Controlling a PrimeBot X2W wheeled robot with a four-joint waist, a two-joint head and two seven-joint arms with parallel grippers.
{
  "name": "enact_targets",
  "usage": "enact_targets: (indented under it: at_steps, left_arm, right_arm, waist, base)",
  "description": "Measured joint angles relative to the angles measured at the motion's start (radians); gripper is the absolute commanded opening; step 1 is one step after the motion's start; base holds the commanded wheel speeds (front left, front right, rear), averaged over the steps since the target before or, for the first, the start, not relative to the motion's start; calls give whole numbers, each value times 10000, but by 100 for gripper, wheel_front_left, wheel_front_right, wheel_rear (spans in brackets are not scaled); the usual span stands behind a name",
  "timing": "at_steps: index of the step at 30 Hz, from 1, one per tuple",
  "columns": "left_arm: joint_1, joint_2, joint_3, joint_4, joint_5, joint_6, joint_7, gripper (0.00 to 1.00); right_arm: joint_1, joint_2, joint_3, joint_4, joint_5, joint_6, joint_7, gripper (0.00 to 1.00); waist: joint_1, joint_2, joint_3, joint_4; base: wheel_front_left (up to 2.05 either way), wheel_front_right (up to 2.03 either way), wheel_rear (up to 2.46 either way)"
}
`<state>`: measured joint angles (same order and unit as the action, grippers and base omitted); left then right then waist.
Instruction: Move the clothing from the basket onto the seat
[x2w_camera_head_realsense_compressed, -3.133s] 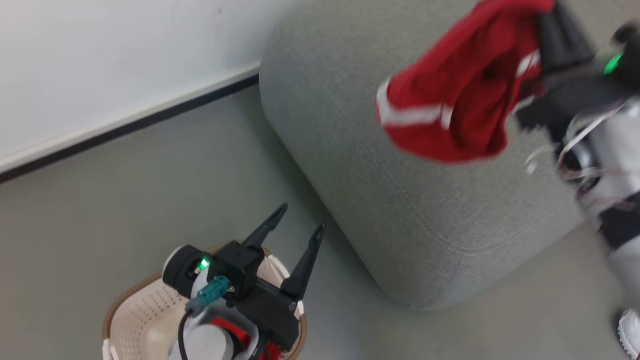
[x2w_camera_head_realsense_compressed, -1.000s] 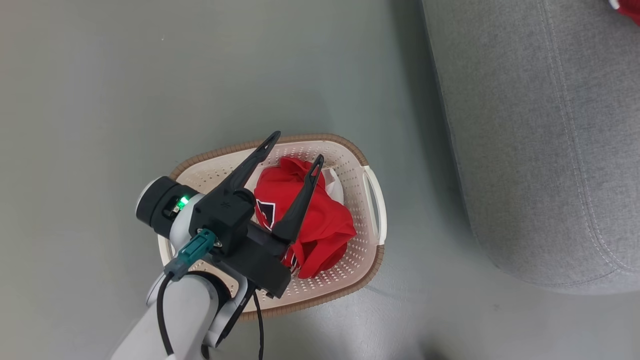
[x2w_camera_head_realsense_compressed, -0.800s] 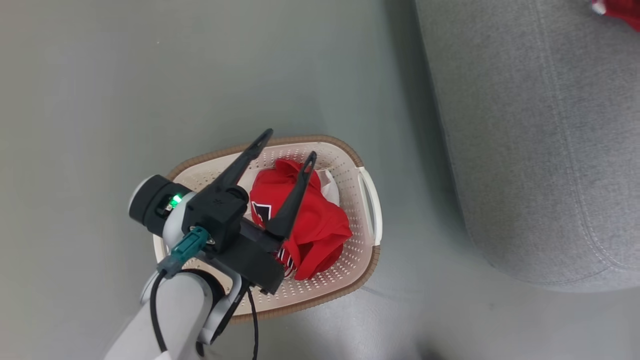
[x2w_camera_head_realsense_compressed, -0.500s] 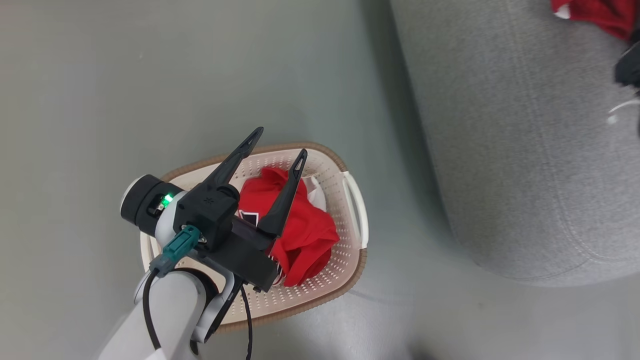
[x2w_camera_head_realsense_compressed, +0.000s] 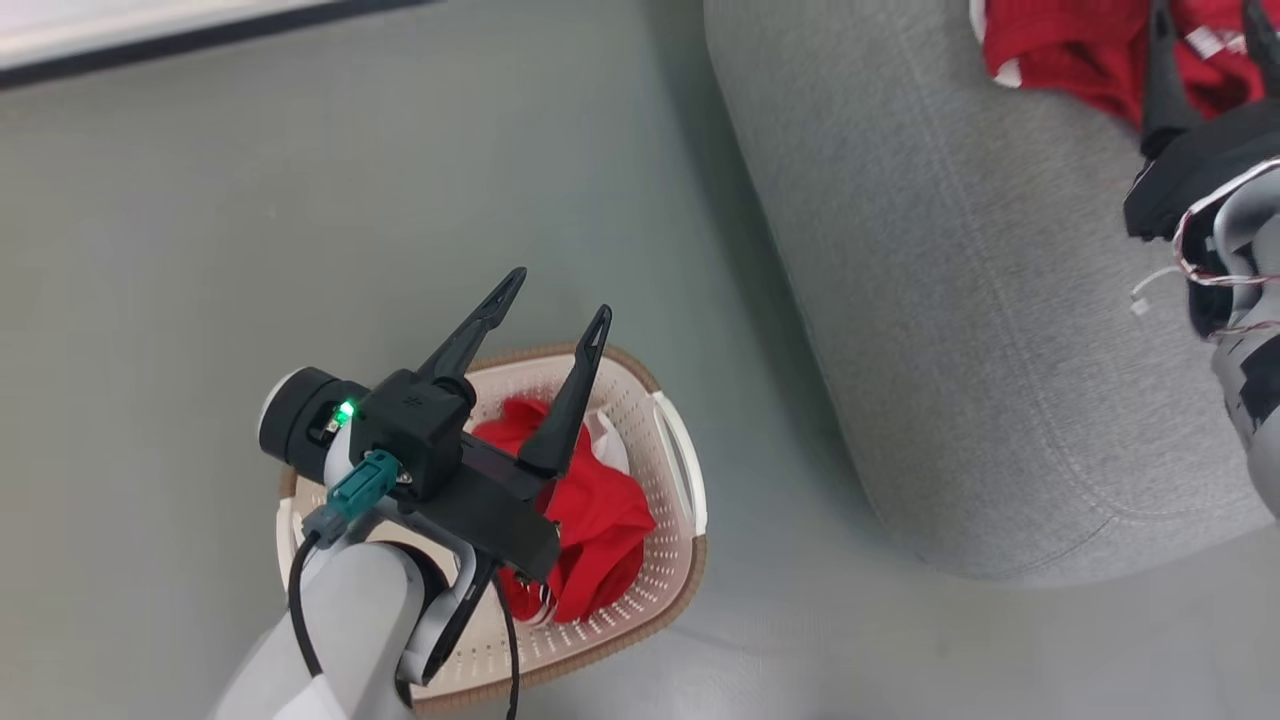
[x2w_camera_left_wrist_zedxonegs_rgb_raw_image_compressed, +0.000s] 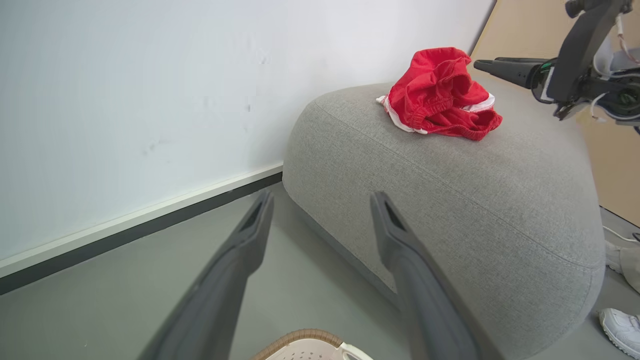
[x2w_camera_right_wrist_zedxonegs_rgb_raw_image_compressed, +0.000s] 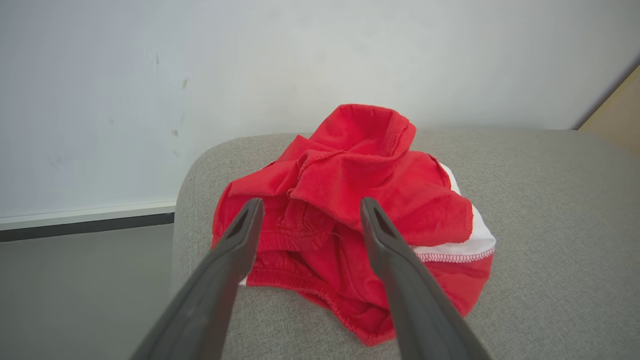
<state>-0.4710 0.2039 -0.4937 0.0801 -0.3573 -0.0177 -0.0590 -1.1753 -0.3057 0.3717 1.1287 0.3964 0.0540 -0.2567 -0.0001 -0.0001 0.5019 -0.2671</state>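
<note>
One red garment with white trim (x2w_camera_right_wrist_zedxonegs_rgb_raw_image_compressed: 350, 200) lies crumpled on top of the grey seat (x2w_camera_head_realsense_compressed: 950, 300); the same garment (x2w_camera_left_wrist_zedxonegs_rgb_raw_image_compressed: 437, 92) sits near the seat's far end in the left wrist view and at the top right as the red heap (x2w_camera_head_realsense_compressed: 1060, 50) in the head view. My right gripper (x2w_camera_right_wrist_zedxonegs_rgb_raw_image_compressed: 307, 205) hangs open just short of it, fingers apart and empty. A second red garment (x2w_camera_head_realsense_compressed: 590, 520) lies in the cream basket (x2w_camera_head_realsense_compressed: 680, 480) on the floor. My left gripper (x2w_camera_head_realsense_compressed: 555, 295) hovers open above the basket, holding nothing.
A white wall with a dark baseboard (x2w_camera_left_wrist_zedxonegs_rgb_raw_image_compressed: 140, 225) runs behind the seat. Grey floor (x2w_camera_head_realsense_compressed: 200, 200) surrounds the basket. A white shoe (x2w_camera_left_wrist_zedxonegs_rgb_raw_image_compressed: 620, 325) shows on the floor beside the seat's near right corner. The right arm's wiring (x2w_camera_head_realsense_compressed: 1215, 240) hangs over the seat.
My right gripper has opened and let the red garment go onto the seat. The head camera has swung, bringing the right gripper and the wall's baseboard into view. My left gripper stays open over the basket.
</note>
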Motion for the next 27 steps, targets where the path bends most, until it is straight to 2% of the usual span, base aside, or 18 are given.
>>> enact_targets:
  at_steps: [8,20,27]
  left_arm:
    - [95,-194,389,610,-247,90,-546,100]
    - [1351,-244,1035,1469,-813,454,-1290,100]
    - [2305,-157,1350,1735,-917,631,-1499,100]
  right_arm:
    - [661,418,161,-577,-190,79,0,100]
    - [3210,1210,284,-1946,-274,77,0,100]
    - [5262,1494,322,-3206,-368,-209,0,100]
  waist:
    - [0,0,-995,92]
    - [-2,-1,-2653,705]
    - [-2,-1,-3658,1157]
  base:
    - [0,0,0]
    - [0,0,0]
    - [0,0,0]
